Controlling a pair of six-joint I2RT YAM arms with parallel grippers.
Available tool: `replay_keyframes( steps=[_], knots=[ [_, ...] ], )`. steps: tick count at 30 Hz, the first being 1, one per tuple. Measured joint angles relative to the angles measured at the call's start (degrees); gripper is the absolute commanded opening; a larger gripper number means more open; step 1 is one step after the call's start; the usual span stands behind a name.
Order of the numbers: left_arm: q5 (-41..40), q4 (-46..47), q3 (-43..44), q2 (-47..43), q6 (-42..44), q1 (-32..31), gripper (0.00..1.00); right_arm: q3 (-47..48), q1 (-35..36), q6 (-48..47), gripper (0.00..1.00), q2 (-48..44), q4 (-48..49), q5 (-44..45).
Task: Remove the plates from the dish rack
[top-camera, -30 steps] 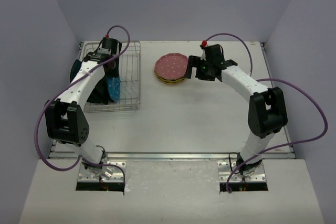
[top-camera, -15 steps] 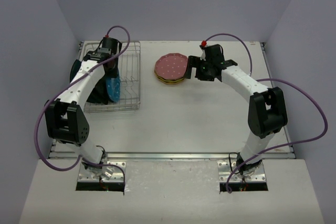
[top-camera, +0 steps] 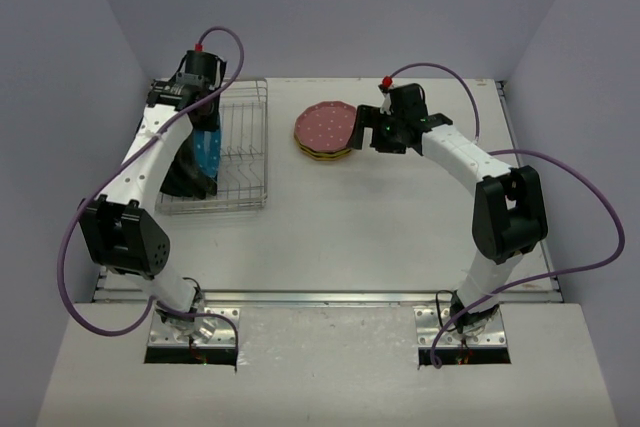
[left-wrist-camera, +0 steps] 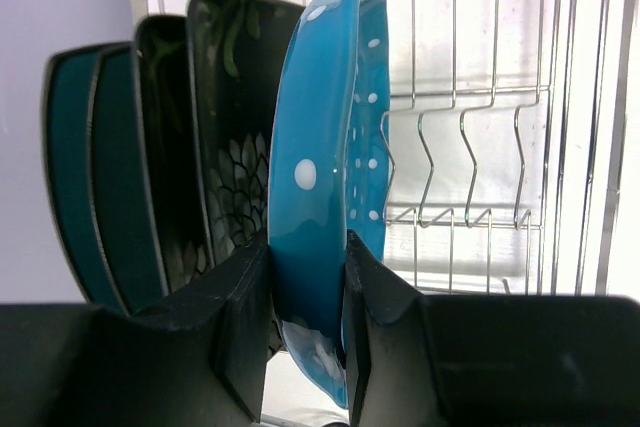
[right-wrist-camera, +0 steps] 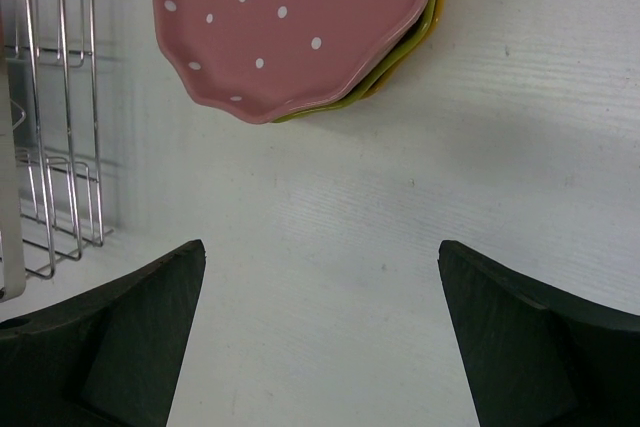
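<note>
Two plates at least are lying unloaded in a stack near the far edge of the worktop point(top-camera: 400, 227), a maroon dotted plate point(right-wrist-camera: 290, 17) topping a yellow-green one point(right-wrist-camera: 400, 72). The right gripper point(right-wrist-camera: 318, 257) is hovering just beside them, jaws spread wide, holding nothing. At the far left corner the left gripper point(left-wrist-camera: 305, 297) is pinching the upright blue dotted plate point(left-wrist-camera: 325, 127) by its rim at the dish rack point(left-wrist-camera: 480, 147). Beside it black speckled plates point(left-wrist-camera: 235, 97) and dark teal plates point(left-wrist-camera: 90, 177) are standing in their slots, so roughly half the job is waiting, I judge.
</note>
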Motion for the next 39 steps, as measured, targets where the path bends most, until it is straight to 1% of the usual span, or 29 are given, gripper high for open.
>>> replay_keyframes(
  steps=[8,13,18,22,26,32,35,39],
  knots=[
    [0.1,-0.8,2.7,-0.8,1.3,0.0,0.00,0.0,0.0,0.2,0.99,0.0,1.7,-2.7],
    [3.0,-2.1,3.2,-2.3,1.0,0.0,0.00,-0.9,0.0,1.0,0.99,-0.6,5.7,-6.5],
    [9.6,-3.4,5.3,-3.9,-0.6,-0.1,0.00,-6.5,0.0,3.4,0.99,-4.4,14.9,-12.8],
    [15.2,-3.6,5.7,-5.5,-1.6,0.5,0.00,-8.3,0.0,5.9,0.99,-5.3,23.4,-17.6],
    [26.7,-4.6,5.7,-6.3,-3.0,4.6,0.00,-8.6,0.2,10.3,0.99,-4.6,31.6,-23.1],
    [39.2,-4.9,4.1,-6.6,-5.0,10.6,0.00,-8.6,2.6,18.7,0.99,0.3,43.9,-29.6],
    [42.7,-4.6,2.9,-6.7,-5.5,11.1,0.00,-8.6,4.9,21.7,0.99,3.5,47.0,-32.0],
    [49.8,-4.3,0.8,-6.7,-6.2,11.1,0.00,-7.7,8.0,25.9,0.99,8.0,49.7,-34.6]
  ],
)
